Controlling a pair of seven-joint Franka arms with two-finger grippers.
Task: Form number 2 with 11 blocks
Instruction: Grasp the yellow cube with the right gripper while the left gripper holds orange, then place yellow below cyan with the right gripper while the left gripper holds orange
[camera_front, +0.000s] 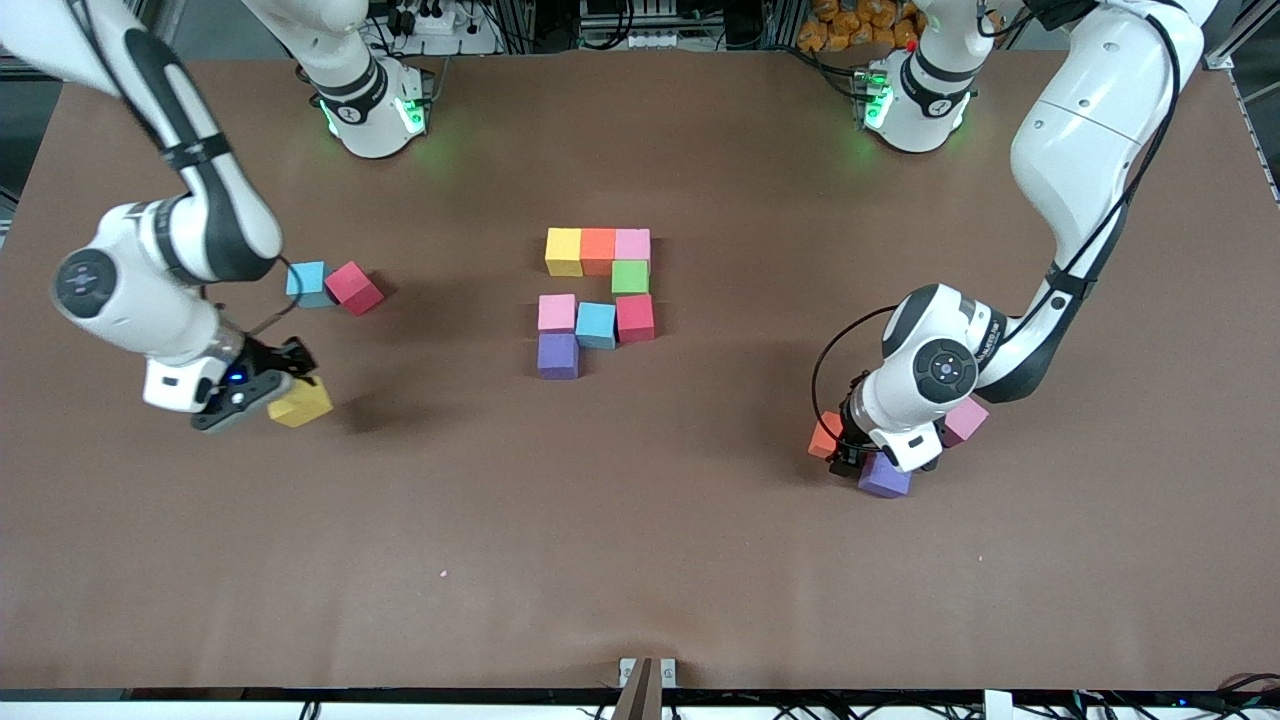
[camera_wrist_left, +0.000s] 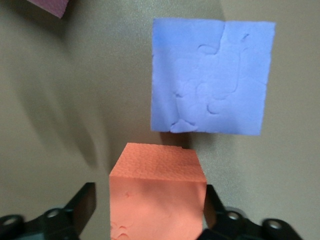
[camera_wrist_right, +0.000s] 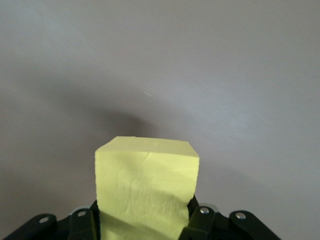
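Brown table (camera_front: 640, 520), right pincer (camera_front: 268, 388) pinching yellow block (camera_front: 300, 402), left pincer (camera_front: 845, 440) spread around orange block (camera_front: 824, 436).

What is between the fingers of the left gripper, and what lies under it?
An orange block sits between the fingers of the left gripper, which do not press it yet. Under them shows bare table, beside a purple block. The orange block's underside is hidden.

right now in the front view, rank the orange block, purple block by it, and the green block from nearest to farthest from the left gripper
1. Orange block: between the fingers of the left gripper, at the left arm's end of the table.
2. Purple block: right beside the gripper, slightly nearer the front camera.
3. Green block: mid-table, in the partly built number 2.
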